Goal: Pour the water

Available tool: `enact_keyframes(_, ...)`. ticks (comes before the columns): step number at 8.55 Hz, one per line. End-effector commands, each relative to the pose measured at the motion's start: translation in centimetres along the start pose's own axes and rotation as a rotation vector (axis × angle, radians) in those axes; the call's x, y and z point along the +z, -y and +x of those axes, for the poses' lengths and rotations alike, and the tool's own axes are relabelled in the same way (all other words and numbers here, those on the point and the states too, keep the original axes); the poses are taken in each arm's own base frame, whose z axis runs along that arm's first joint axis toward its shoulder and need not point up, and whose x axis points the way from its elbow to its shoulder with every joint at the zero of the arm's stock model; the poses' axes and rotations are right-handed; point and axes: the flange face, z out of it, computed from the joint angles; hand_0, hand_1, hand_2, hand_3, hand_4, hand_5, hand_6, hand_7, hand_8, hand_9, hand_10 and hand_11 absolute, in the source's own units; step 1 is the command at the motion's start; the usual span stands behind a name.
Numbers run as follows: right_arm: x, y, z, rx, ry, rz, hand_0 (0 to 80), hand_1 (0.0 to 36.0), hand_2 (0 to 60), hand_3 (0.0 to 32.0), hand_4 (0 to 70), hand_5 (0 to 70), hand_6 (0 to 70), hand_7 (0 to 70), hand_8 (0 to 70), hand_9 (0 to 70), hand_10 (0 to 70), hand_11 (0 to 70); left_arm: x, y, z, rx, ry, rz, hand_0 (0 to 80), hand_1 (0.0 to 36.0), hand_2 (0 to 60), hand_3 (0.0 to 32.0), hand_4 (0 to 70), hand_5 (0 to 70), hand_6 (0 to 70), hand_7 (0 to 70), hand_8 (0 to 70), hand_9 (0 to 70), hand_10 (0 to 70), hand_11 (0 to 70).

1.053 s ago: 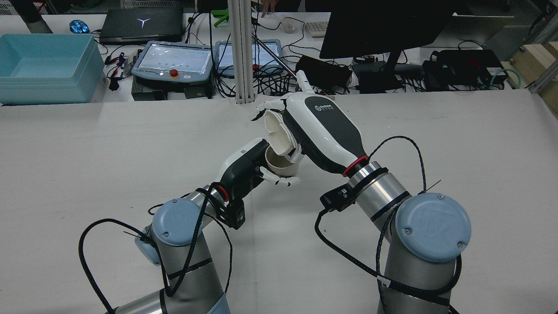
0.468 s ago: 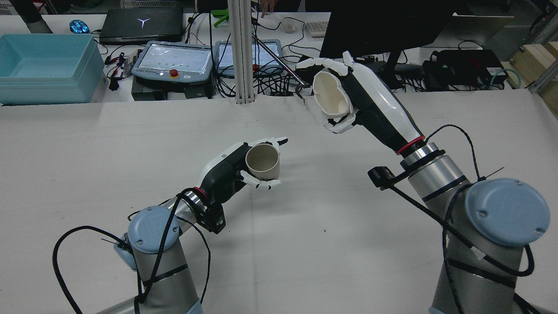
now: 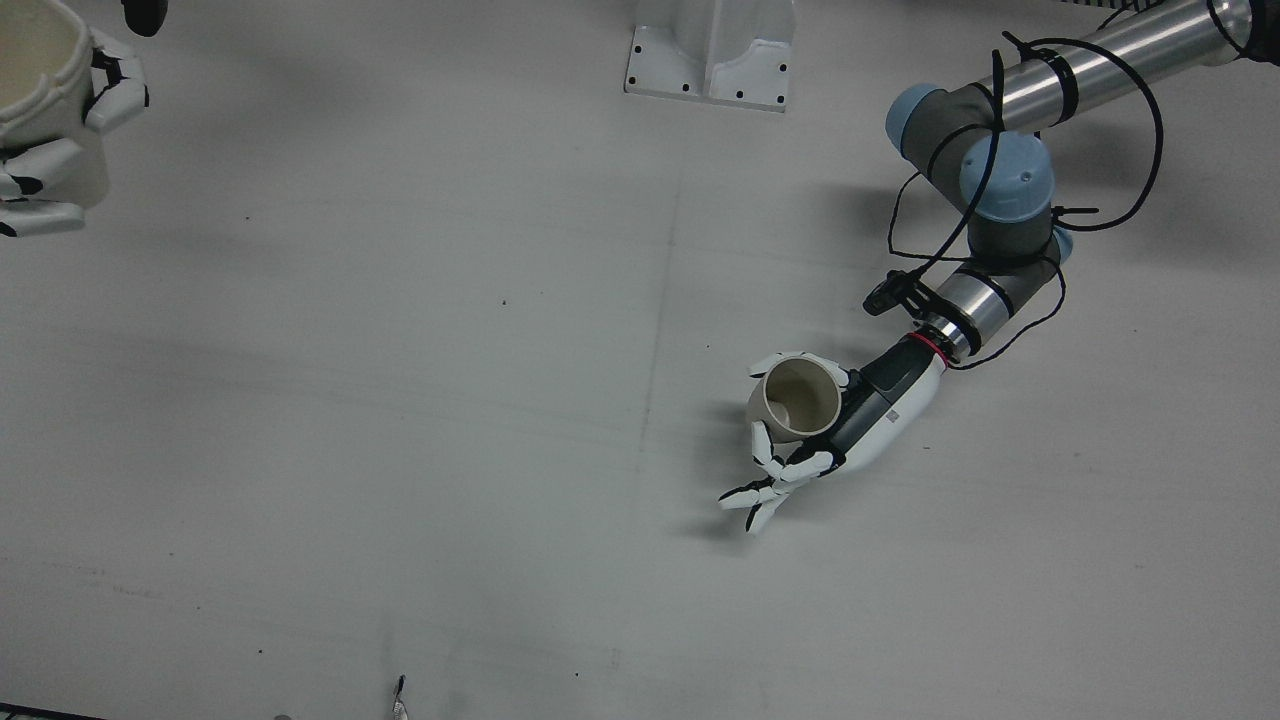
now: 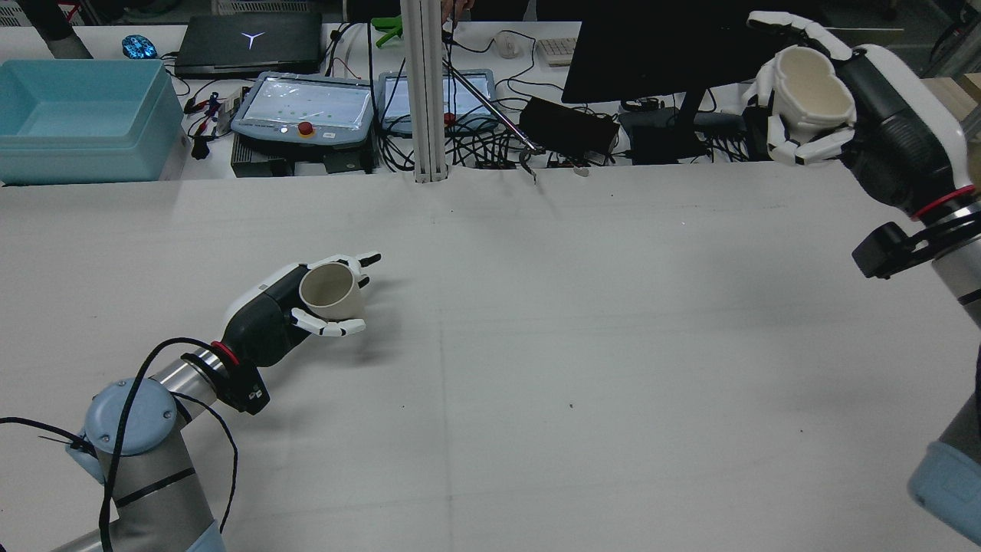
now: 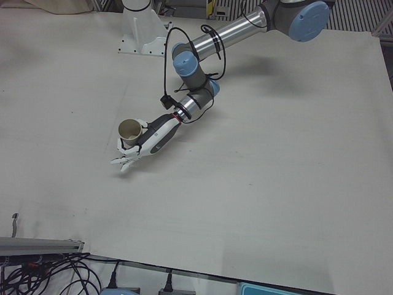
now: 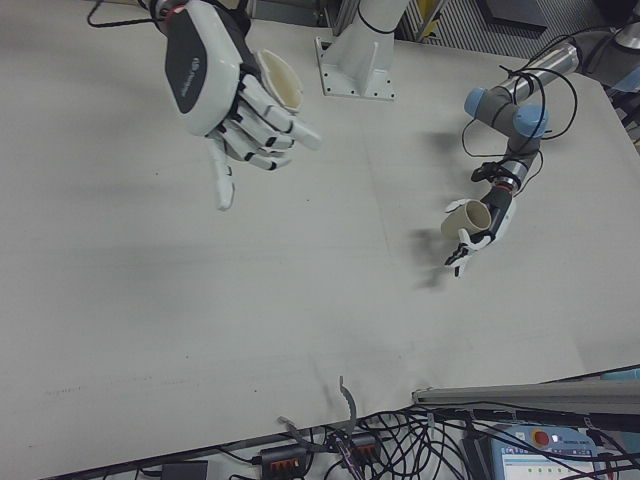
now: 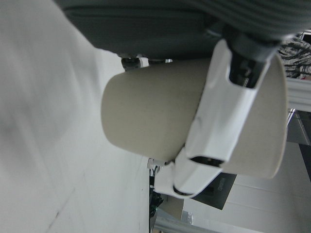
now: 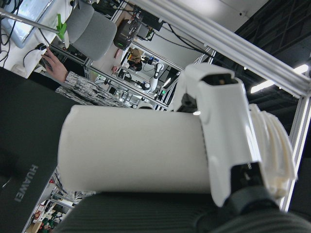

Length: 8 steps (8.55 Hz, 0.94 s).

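My left hand is shut on a beige cup and holds it roughly upright, low over the left part of the table. The cup shows its open mouth in the front view. It is also in the left-front view and fills the left hand view. My right hand is shut on a white cup, raised high at the far right with its mouth up and tilted. The white cup also shows in the front view and the right-front view.
Beyond the table's far edge are a blue bin, two teach pendants, a monitor, cables and an upright post. An arm pedestal stands at the robot's side.
The two hands have moved apart. My right hand swung right and up with the white cup, turning it from tipped over the beige cup to mouth up. My left hand drew the beige cup leftward.
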Motion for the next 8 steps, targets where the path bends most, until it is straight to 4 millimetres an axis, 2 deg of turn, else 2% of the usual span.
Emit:
enact_keyframes(1,-4.4,14.9,-2.5,0.022,-0.056,0.030,78.6,36.0,60.0,0.0,0.0,20.6,39.4,42.4,36.9,48.6,0.0,2.6,-5.5,5.8,12.5,0.028,-0.103,0.021,80.0,36.0,60.0,0.0,35.2,70.0,15.2,14.0,3.5,1.4,5.3,12.2)
enact_keyframes(2,-6.0,22.5,1.4,0.082,-0.065,0.025,74.2,36.0,60.0,0.0,0.0,20.3,41.0,44.2,39.0,51.1,0.0,2.5,-8.2,8.2,15.2,0.053,-0.126,0.044,80.0,36.0,60.0,0.0,35.9,70.0,15.3,14.3,3.5,1.4,5.5,12.4)
enact_keyframes(3,-7.9,30.2,5.5,0.140,-0.078,0.046,69.2,36.0,60.0,0.0,0.0,20.3,40.9,43.0,41.8,54.7,0.0,3.7,-10.7,10.7,16.1,0.076,-0.125,0.067,80.0,36.0,60.0,0.0,37.3,70.0,16.1,15.0,3.9,1.6,5.8,12.8)
enact_keyframes(4,-9.9,34.5,7.3,0.138,-0.088,0.071,73.2,36.0,60.0,0.0,6.6,20.7,45.3,50.4,43.1,56.6,0.0,2.1,-12.5,12.3,16.9,0.094,-0.123,0.088,80.0,36.0,60.0,0.0,38.4,70.0,16.8,15.6,4.3,1.7,5.9,13.0)
enact_keyframes(5,-11.9,38.4,9.1,0.126,-0.109,0.107,77.7,36.0,60.0,0.0,9.7,21.2,47.4,54.5,43.9,57.7,0.0,2.0,-14.3,14.1,18.0,0.125,-0.116,0.102,80.0,36.0,60.0,0.0,39.3,70.0,17.4,16.2,4.6,1.8,6.2,13.4)
enact_keyframes(7,-12.5,45.4,13.0,0.114,-0.128,0.152,73.4,36.0,60.0,0.0,8.9,21.2,46.4,52.7,45.1,59.5,0.2,4.1,-15.5,16.4,20.7,0.153,-0.139,0.105,80.0,36.0,60.0,0.0,40.1,70.0,17.4,16.2,4.9,1.8,6.4,13.6)
enact_keyframes(8,-12.6,46.6,13.7,0.143,-0.124,0.150,77.0,36.0,60.0,0.0,9.0,20.8,45.1,50.8,43.4,56.9,0.0,2.0,-16.0,17.7,21.1,0.158,-0.144,0.114,80.0,36.0,60.0,0.0,39.3,70.0,17.2,15.9,4.8,1.7,6.3,13.6)
